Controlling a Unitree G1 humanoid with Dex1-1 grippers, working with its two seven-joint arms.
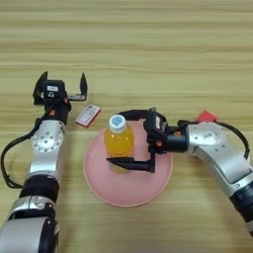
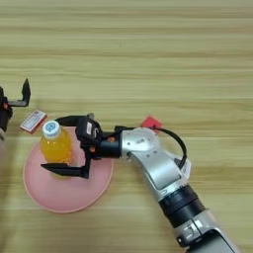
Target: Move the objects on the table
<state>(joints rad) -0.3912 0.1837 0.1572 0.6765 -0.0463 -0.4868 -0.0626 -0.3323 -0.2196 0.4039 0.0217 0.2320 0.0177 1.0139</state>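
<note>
An orange drink bottle [image 1: 119, 142] with a white cap stands upright on the left part of the round pink plate [image 1: 143, 185]. My right gripper [image 1: 114, 138] reaches in from the right and is open, with one black finger behind the bottle and one in front, neither clearly pressing it. A small flat red-and-white box [image 1: 88, 115] lies on the table [image 1: 148, 54] just beyond the plate's upper left rim. My left gripper [image 1: 61, 85] is open, up and to the left of the box, holding nothing.
A small red block lies on the table beyond my right forearm. My left arm runs down the left side of the picture.
</note>
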